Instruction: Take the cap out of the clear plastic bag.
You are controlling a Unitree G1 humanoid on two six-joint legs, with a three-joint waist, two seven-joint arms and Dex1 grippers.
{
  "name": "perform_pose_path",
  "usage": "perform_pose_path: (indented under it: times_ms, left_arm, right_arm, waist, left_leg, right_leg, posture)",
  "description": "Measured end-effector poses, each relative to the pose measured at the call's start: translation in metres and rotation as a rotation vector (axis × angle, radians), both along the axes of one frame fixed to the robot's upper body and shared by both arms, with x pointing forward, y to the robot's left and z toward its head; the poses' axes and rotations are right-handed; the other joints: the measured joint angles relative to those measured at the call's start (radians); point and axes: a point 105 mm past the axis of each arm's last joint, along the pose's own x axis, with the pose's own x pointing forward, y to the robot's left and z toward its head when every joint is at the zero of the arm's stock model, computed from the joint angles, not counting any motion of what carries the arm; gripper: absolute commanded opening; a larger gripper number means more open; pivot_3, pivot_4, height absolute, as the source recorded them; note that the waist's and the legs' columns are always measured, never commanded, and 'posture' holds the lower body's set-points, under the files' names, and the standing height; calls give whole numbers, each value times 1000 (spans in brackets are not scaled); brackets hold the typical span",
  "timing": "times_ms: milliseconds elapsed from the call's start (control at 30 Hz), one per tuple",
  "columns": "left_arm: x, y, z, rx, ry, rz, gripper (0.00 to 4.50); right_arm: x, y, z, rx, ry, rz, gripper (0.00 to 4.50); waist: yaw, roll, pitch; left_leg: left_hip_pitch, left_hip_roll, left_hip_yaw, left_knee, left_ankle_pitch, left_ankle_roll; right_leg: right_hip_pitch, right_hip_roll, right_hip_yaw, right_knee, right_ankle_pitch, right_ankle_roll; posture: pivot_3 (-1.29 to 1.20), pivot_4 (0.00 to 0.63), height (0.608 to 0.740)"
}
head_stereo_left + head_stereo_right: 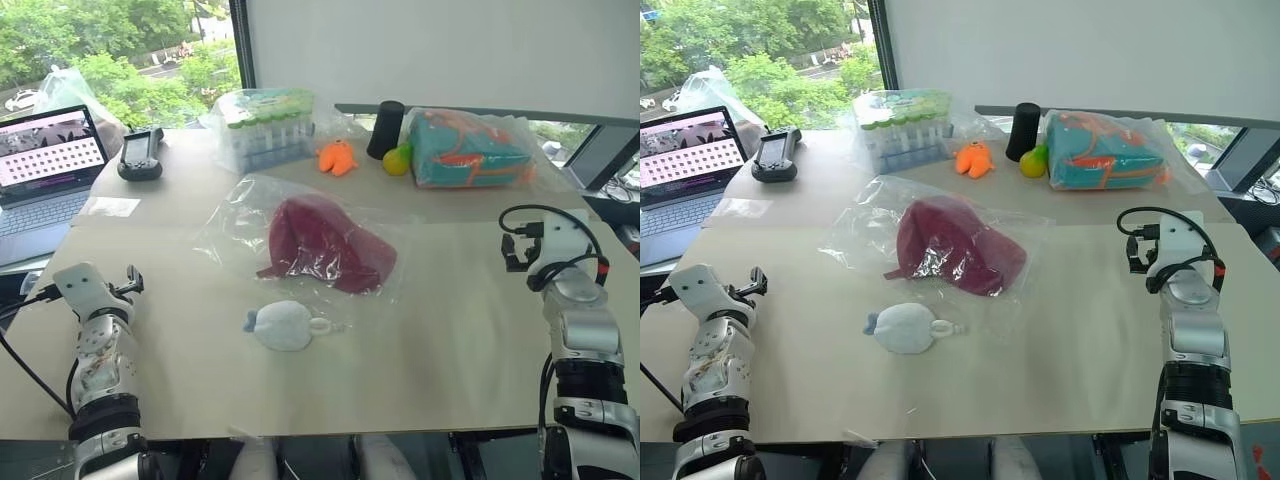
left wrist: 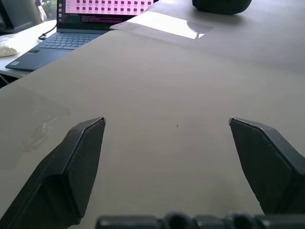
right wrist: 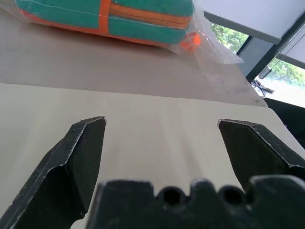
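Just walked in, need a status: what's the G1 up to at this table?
Nothing is being handled yet. The maroon cap is inside the clear plastic bag, lying flat mid-table. The left gripper and right gripper are both open and empty, held out at either side of the table, well apart from the bag. A small white pouch lies just in front of the bag. The extraction hasn't started.
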Motion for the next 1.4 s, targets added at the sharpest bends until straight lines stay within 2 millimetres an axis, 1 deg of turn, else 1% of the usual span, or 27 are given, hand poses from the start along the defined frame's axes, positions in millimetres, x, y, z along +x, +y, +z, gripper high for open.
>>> perform_pose_path:
  times_ms: [67, 100, 133, 167, 200, 267, 333, 367, 400, 433, 500, 533, 567, 633, 667, 700, 767, 800, 833, 900, 967, 1000, 1067, 1167, 1200, 1300, 1400]
  left_arm:
    - [1, -1, 0, -3, 1, -10, 4468]
    - [3, -4, 0, -10, 9, -42, 4468]
    - [6, -11, 2, -31, -1, -104, 4468]
    - [12, -22, 10, -44, -26, -191, 4468]
    - [16, -33, 20, -41, -50, -284, 4468]
    - [20, -65, 57, 22, -109, -533, 4468]
    - [13, -95, 93, 133, -133, -772, 4468]
    - [6, -107, 105, 183, -128, -881, 4468]
    - [-2, -118, 111, 217, -100, -988, 4468]
    - [-11, -126, 111, 224, -64, -1080, 4468]
    - [-27, -139, 100, 185, 40, -1250, 4468]
    - [-39, -144, 94, 150, 109, -1351, 4468]
    - [-47, -147, 92, 130, 158, -1418, 4468]
    - [-63, -149, 100, 111, 230, -1551, 4468]
    - [-66, -149, 103, 114, 235, -1577, 4468]
    - [-68, -148, 105, 109, 239, -1598, 4468]
    - [-67, -141, 103, 113, 257, -1596, 4468]
    - [-66, -137, 99, 119, 272, -1588, 4468]
    - [-69, -138, 95, 117, 288, -1601, 4468]
    - [-74, -141, 91, 106, 307, -1631, 4468]
    - [-86, -142, 81, 72, 362, -1669, 4468]
    - [-91, -142, 80, 68, 377, -1685, 4468]
    - [-95, -143, 81, 69, 382, -1702, 4468]
    - [-100, -144, 84, 50, 370, -1714, 4468]
    - [-101, -144, 86, 61, 366, -1711, 4468]
    - [-101, -144, 86, 73, 365, -1699, 4468]
    - [-102, -145, 87, 79, 360, -1676, 4468]
  right_arm:
    - [0, 1, 0, 5, -4, 0, 4500]
    - [0, 3, 2, 15, -21, -1, 4500]
    - [1, 9, 8, 15, -44, 16, 4500]
    - [3, 19, 18, 15, -78, 49, 4500]
    - [6, 28, 30, 20, -108, 94, 4500]
    - [8, 57, 66, 46, -183, 252, 4500]
    - [1, 84, 98, 69, -206, 443, 4500]
    - [-5, 97, 110, 77, -194, 546, 4500]
    - [-12, 108, 118, 77, -165, 644, 4500]
    - [-19, 117, 123, 82, -132, 735, 4500]
    - [-34, 132, 120, 113, -13, 908, 4500]
    - [-48, 146, 116, 118, 77, 1051, 4500]
    - [-62, 159, 113, 109, 143, 1170, 4500]
    - [-97, 197, 104, 54, 277, 1482, 4500]
    - [-104, 207, 102, 40, 304, 1550, 4500]
    - [-107, 217, 101, 33, 318, 1605, 4500]
    - [-110, 253, 99, 25, 314, 1736, 4500]
    - [-114, 275, 94, 29, 324, 1807, 4500]
    - [-120, 293, 85, 26, 357, 1866, 4500]
    - [-124, 302, 74, 12, 405, 1892, 4500]
    - [-115, 311, 62, -19, 440, 1848, 4500]
    - [-106, 316, 56, -31, 451, 1806, 4500]
    - [-96, 320, 48, -34, 461, 1761, 4500]
    - [-85, 330, 37, -73, 451, 1719, 4500]
    - [-83, 335, 30, -93, 459, 1713, 4500]
    - [-85, 342, 22, -126, 478, 1723, 4500]
    - [-89, 343, 13, -156, 505, 1731, 4500]
  waist:
    - [0, 0, 0]
    - [-1, 0, 0]
    - [-2, 0, 0]
    - [-3, 0, 0]
    - [-4, 0, 1]
    - [-6, 0, 2]
    - [-7, 0, 2]
    - [-7, 0, 2]
    - [-7, 0, 2]
    - [-6, 0, 2]
    - [-5, 0, 3]
    - [-6, 0, 5]
    - [-6, 0, 7]
    - [-8, 1, 9]
    - [-9, 1, 9]
    - [-13, 1, 9]
    - [-25, 1, 9]
    - [-28, 1, 9]
    - [-27, 1, 9]
    - [-20, 0, 10]
    - [-13, 0, 10]
    - [-11, 0, 10]
    - [-4, 0, 10]
    - [-2, 0, 10]
    - [-3, 0, 10]
    - [-1, 0, 10]
    - [-1, 0, 10]
  left_leg:
    - [0, 0, 0, 0, 0, 0]
    - [0, 0, 0, 0, 0, 0]
    - [-1, 0, 0, 0, 0, 0]
    - [-1, 0, 0, 0, 0, 0]
    - [-1, 0, 0, 0, 0, 0]
    - [-2, 1, 0, 0, 0, 0]
    - [-2, 1, -1, -1, 0, 0]
    - [-1, 1, -1, -2, 0, 0]
    - [-1, 2, -1, -3, -1, 0]
    - [0, 2, 0, -3, -1, 1]
    - [-1, 2, -1, -3, -1, 1]
    - [-1, 3, 0, -3, -1, 1]
    - [-1, 3, -1, -3, -1, 1]
    - [0, 6, -1, -3, -1, 1]
    - [0, 7, -1, -3, -1, 1]
    - [2, 7, -1, -3, -1, 1]
    - [3, 10, 0, -3, -1, 1]
    - [4, 13, 0, -3, -1, 1]
    - [3, 14, 0, -3, -1, 0]
    - [-1, 16, -2, -3, -1, 0]
    - [-4, 16, -1, -2, -2, -2]
    - [-7, 16, -1, -2, -2, -2]
    - [-11, 16, -1, -2, -2, -2]
    - [-11, 17, -1, -2, -2, -2]
    - [-11, 17, -1, -2, -2, -2]
    - [-11, 17, -1, -1, -2, -2]
    - [-11, 17, -1, -1, -2, -2]
  right_leg:
    - [0, 0, 0, 0, 0, 0]
    - [0, 0, 0, 0, 0, 0]
    - [-1, 0, 0, 1, 0, 0]
    - [-2, 0, 0, 1, 0, 0]
    - [-2, 1, 0, 1, 0, 0]
    - [-2, 1, 0, 1, 0, 0]
    - [-2, 1, 0, 0, 0, 0]
    - [-1, 1, -1, -1, -1, 0]
    - [-1, 1, -1, -2, -1, -1]
    - [0, 1, -1, -3, -2, -2]
    - [-1, 1, -2, -3, -2, -2]
    - [-3, 1, -2, -2, -3, -3]
    - [-3, 1, -2, -1, -3, -4]
    - [-3, 3, -5, -1, -6, -7]
    - [-3, 3, -6, 0, -7, -6]
    - [-3, 4, -6, 0, -10, -2]
    - [-2, 6, -5, 1, -9, -4]
    - [-3, 9, -5, 2, -8, -5]
    - [-3, 11, -5, 2, -8, -5]
    - [-6, 13, -6, 2, -5, -12]
    - [-10, 13, -6, 3, -4, -14]
    - [-13, 13, -6, 5, -4, -14]
    - [-19, 14, -6, 6, -4, -15]
    - [-19, 15, -6, 7, -4, -16]
    - [-19, 15, -6, 7, -4, -16]
    - [-19, 15, -6, 7, -3, -16]
    - [-18, 15, -6, 7, -3, -16]
  posture:
    - [0, 150, 740]
    - [0, 150, 740]
    - [0, 150, 740]
    - [0, 150, 740]
    - [0, 150, 740]
    - [0, 150, 740]
    - [0, 150, 740]
    - [0, 150, 740]
    - [0, 150, 740]
    - [0, 150, 740]
    - [0, 150, 740]
    - [0, 150, 740]
    - [0, 150, 740]
    - [0, 150, 740]
    - [0, 150, 740]
    - [0, 150, 740]
    - [0, 150, 740]
    - [0, 150, 740]
    - [0, 150, 740]
    - [0, 150, 740]
    - [0, 150, 740]
    - [0, 150, 740]
    - [0, 150, 740]
    - [0, 150, 740]
    - [0, 150, 740]
    - [0, 150, 740]
    - [0, 150, 740]
